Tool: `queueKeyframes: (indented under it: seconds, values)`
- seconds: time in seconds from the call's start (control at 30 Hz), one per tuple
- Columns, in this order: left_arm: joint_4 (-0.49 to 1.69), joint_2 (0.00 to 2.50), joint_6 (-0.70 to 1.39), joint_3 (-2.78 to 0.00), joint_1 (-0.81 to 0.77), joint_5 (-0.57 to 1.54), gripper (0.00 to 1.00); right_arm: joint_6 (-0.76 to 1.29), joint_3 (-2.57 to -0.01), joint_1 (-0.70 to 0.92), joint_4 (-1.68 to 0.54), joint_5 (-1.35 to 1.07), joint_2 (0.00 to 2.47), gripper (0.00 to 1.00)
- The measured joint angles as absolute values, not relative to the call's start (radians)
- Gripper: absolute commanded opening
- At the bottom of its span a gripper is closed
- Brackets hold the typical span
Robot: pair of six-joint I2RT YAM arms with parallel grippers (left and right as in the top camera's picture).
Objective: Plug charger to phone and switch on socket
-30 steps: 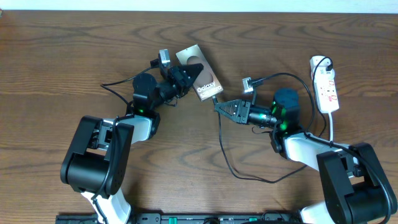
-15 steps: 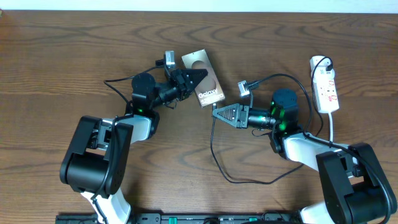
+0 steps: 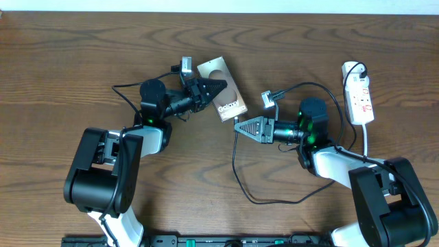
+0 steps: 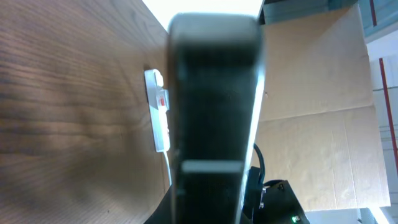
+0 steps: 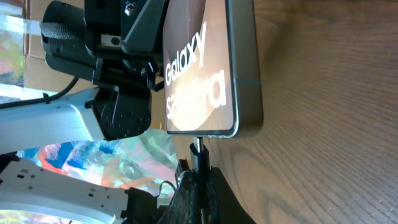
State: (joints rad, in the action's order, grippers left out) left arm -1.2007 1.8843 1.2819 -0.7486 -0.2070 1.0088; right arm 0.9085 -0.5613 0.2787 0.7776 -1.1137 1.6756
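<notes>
Over the last second I've watched the left claw [image 3: 214, 87] re-angle the phone [image 3: 223, 92]. It has slid a touch lower on the bench [image 3: 68, 62] and its short lower edge has turned more squarely toward my right claw [image 3: 238, 127], which has moved slightly down to line up again. The left claw is clamped on the phone's left side, holding it tipped up off the wood. The right claw is pinched narrow around the charger [image 5: 198, 149], just below that lower edge, and its black cable trails in a loop well below the phone. In the right wrist view the plug tip meets the middle of the edge, but I cannot tell whether it has entered the port or only rests against it. I read this as the alignment being nearly settled, with insertion the step in hand. The socket [image 3: 359, 96] lies well off to the phone's right, not yet switched as far as I can judge.
</notes>
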Motion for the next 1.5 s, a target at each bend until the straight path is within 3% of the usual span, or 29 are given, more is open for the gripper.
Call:
queueKeyframes:
  seconds: [0.7, 1.5]
  values:
    - [-1.096, 1.884, 1.226, -0.751, -0.160, 1.122, 0.07, 0.828, -0.562, 0.269, 0.708, -1.174, 1.676, 0.01]
    - [-1.179, 1.884, 1.283, -0.751, -0.167, 1.121, 0.07, 0.848, -0.563, 0.295, 0.789, -1.217, 1.697, 0.01]
